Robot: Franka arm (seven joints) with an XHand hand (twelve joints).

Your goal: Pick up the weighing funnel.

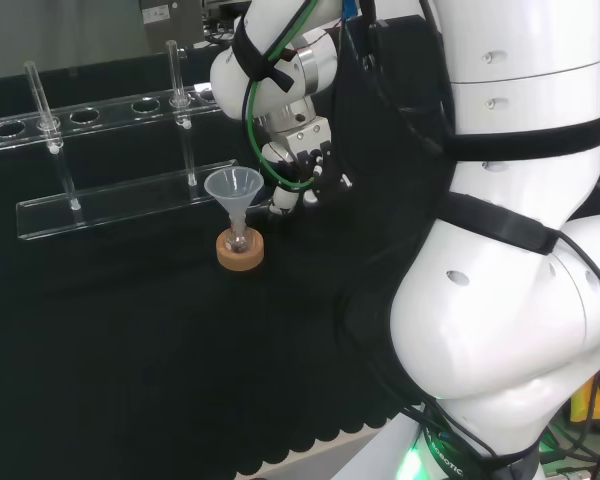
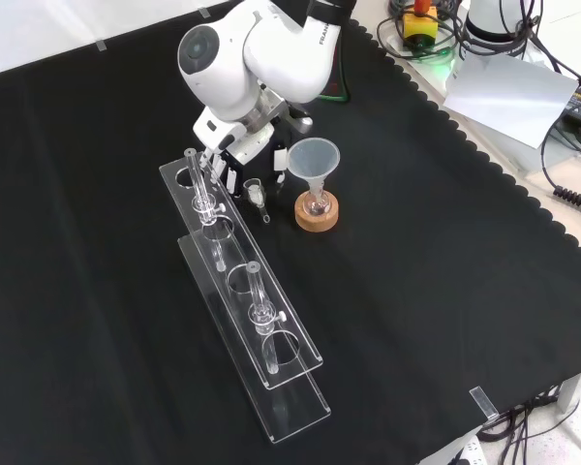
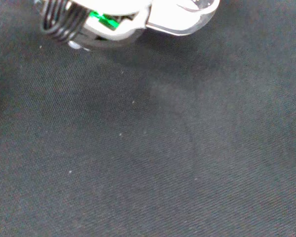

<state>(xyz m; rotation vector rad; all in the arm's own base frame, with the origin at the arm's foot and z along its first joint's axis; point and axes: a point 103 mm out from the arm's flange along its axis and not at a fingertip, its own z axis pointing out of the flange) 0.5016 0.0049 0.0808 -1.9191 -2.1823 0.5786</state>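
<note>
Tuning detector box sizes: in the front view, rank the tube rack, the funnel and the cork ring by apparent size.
1. tube rack: by far the largest.
2. funnel: taller than the ring.
3. cork ring: about as wide as the funnel's mouth, so these two are close.

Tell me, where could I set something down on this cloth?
In the front view, the widest bare cloth lies between the funnel on its cork ring and the scalloped edge; another patch lies left of the tube rack. It is crowded where the robot hand, rack top and funnel meet.
</note>
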